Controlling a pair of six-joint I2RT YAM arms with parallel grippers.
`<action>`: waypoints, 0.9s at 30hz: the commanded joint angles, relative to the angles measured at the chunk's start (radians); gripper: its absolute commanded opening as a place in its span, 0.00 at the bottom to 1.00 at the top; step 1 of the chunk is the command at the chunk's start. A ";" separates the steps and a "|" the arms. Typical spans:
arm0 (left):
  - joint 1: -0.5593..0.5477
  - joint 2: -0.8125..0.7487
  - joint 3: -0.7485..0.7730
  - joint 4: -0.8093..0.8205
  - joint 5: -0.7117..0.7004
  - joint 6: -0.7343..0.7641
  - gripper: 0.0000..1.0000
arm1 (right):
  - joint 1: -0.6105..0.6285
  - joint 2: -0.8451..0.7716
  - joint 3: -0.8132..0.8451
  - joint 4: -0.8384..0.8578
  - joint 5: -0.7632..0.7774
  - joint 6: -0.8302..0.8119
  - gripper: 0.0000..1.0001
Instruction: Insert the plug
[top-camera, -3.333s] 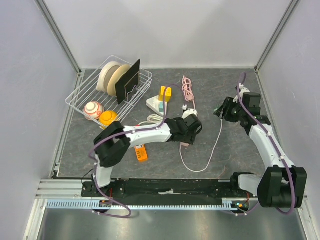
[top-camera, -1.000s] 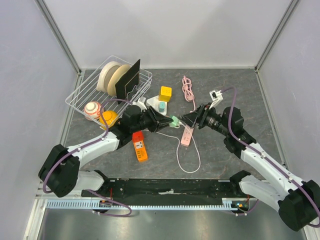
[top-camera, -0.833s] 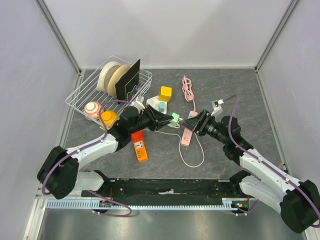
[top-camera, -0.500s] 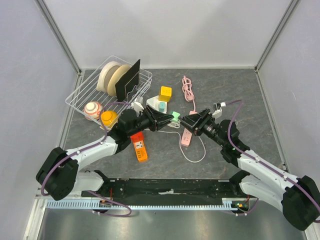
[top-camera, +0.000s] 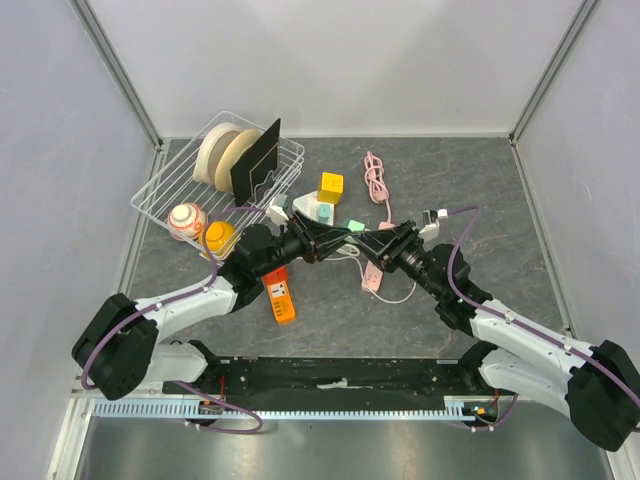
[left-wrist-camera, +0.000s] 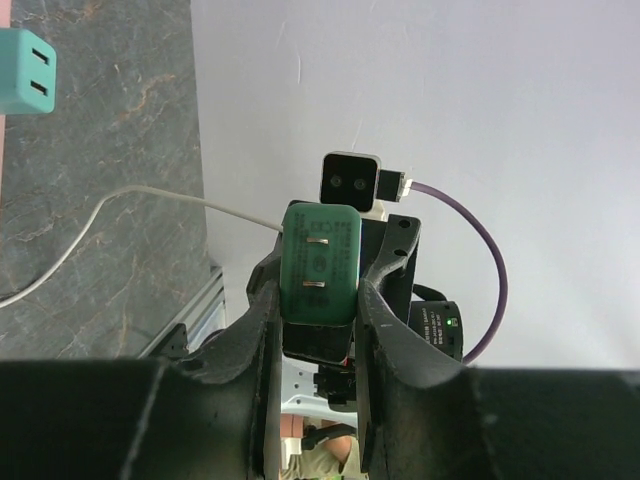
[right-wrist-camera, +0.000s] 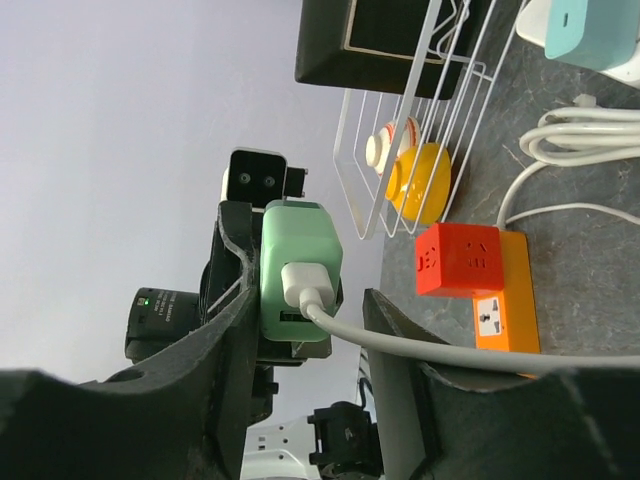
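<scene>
The plug (left-wrist-camera: 320, 265) is a green charger block with two metal prongs, and my left gripper (left-wrist-camera: 320, 295) is shut on its sides. In the top view the plug (top-camera: 352, 227) hangs above the floor between both arms. My right gripper (right-wrist-camera: 312, 300) straddles the same plug (right-wrist-camera: 298, 240) from the cable end. One finger (right-wrist-camera: 235, 310) lies against the plug, while the other finger (right-wrist-camera: 385, 320) stands clear of it. A white cable (right-wrist-camera: 450, 350) runs out of the plug's back. The pink power strip (top-camera: 372, 277) lies on the floor below, and its teal two-slot socket (left-wrist-camera: 25, 84) shows in the left wrist view.
A wire basket (top-camera: 165, 195) at the back left holds plates, a black board and two bowls. An orange strip with a red cube (top-camera: 280, 295), a yellow block (top-camera: 331, 187), a white and teal adapter (top-camera: 318, 211) and a coiled pink cable (top-camera: 377, 178) lie nearby.
My right arm has swung left to meet the left gripper, and its jaws are about as wide open as before. The cable loop on the floor has been drawn in. The left gripper has closed on the plug.
</scene>
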 joint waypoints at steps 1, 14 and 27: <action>-0.023 -0.009 -0.004 0.104 0.040 -0.058 0.02 | -0.001 -0.003 0.011 0.089 0.069 -0.024 0.52; -0.051 -0.005 -0.024 0.141 0.053 -0.084 0.02 | -0.001 -0.009 -0.032 0.218 0.112 -0.060 0.46; -0.065 0.031 -0.009 0.132 0.044 -0.049 0.15 | -0.002 -0.007 0.011 0.157 0.011 -0.127 0.00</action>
